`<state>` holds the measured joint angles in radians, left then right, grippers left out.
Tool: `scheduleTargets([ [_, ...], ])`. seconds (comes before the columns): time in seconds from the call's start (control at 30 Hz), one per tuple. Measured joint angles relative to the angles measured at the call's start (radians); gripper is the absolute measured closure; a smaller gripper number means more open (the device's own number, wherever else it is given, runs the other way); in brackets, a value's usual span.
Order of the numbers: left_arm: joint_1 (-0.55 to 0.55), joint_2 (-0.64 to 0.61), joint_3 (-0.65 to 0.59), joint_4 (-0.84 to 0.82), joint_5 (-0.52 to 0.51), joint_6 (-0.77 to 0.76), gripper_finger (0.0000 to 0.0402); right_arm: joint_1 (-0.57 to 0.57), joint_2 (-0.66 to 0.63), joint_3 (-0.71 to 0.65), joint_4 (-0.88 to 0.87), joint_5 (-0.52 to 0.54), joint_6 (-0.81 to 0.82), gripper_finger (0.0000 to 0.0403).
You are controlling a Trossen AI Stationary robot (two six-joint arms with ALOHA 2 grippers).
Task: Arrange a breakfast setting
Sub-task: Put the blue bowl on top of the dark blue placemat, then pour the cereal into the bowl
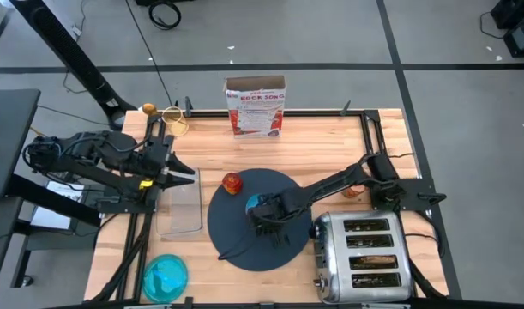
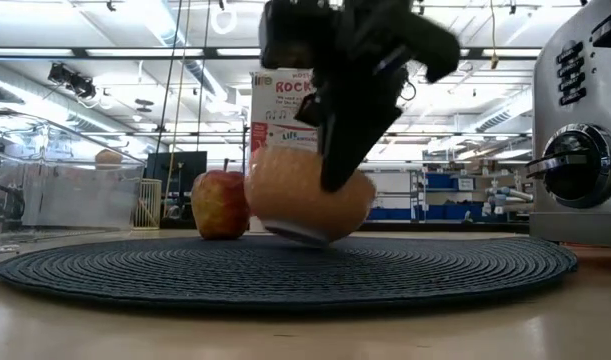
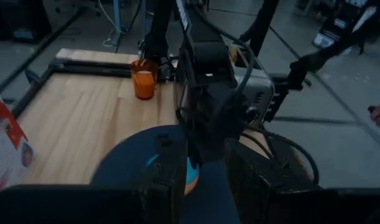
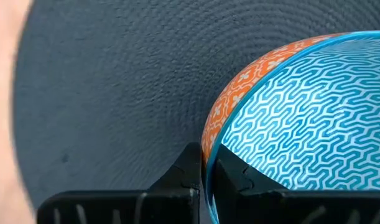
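The right gripper (image 1: pixel 260 212) is pinched shut on the rim of the bowl (image 2: pixel 307 205), one finger inside and one outside, as the right wrist view shows. The bowl hangs off to one side of the fingers, over the middle of the mat (image 1: pixel 219 225). In the low view it is tilted, the held edge raised and the foot touching or just clear of the mat on the lower side; which of the two cannot be told.

The move turns on that tilt: the bowl's opening faces up and aslant toward the gripper, so it needs levelling before the fingers let go, or it may rock or roll. A round bowl has no long axis to align; only its upright axis matters, and that leans now.

The apple (image 1: pixel 232 182) sits on the mat's far edge, near the bowl but apart from it.

The left gripper (image 1: pixel 177 173) waits above the tray (image 1: pixel 179 215), well away from the bowl, fingers partly open and empty. The right arm is plainly the nearer and holds the job.
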<state>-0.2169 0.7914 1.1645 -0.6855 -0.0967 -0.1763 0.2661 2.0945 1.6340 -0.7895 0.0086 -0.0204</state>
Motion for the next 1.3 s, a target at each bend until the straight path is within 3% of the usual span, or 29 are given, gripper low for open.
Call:
scheduleTargets([
  [0.2,0.0,0.0,0.0,0.001,0.0,0.01,0.0287,0.002,0.027,0.008,0.002,0.028,-0.028,0.0381],
  [0.47,0.0,0.0,0.0,0.002,0.0,0.012,0.0287,0.001,0.014,0.004,0.011,0.083,-0.025,0.0308],
  [0.67,0.0,0.0,0.0,0.002,0.0,0.012,0.0287,0.002,-0.009,0.003,0.027,0.078,-0.024,0.0283],
  [1.3,0.0,0.0,0.0,0.006,0.0,0.012,0.0287,0.047,-0.387,0.003,0.127,0.06,0.151,0.0288],
])
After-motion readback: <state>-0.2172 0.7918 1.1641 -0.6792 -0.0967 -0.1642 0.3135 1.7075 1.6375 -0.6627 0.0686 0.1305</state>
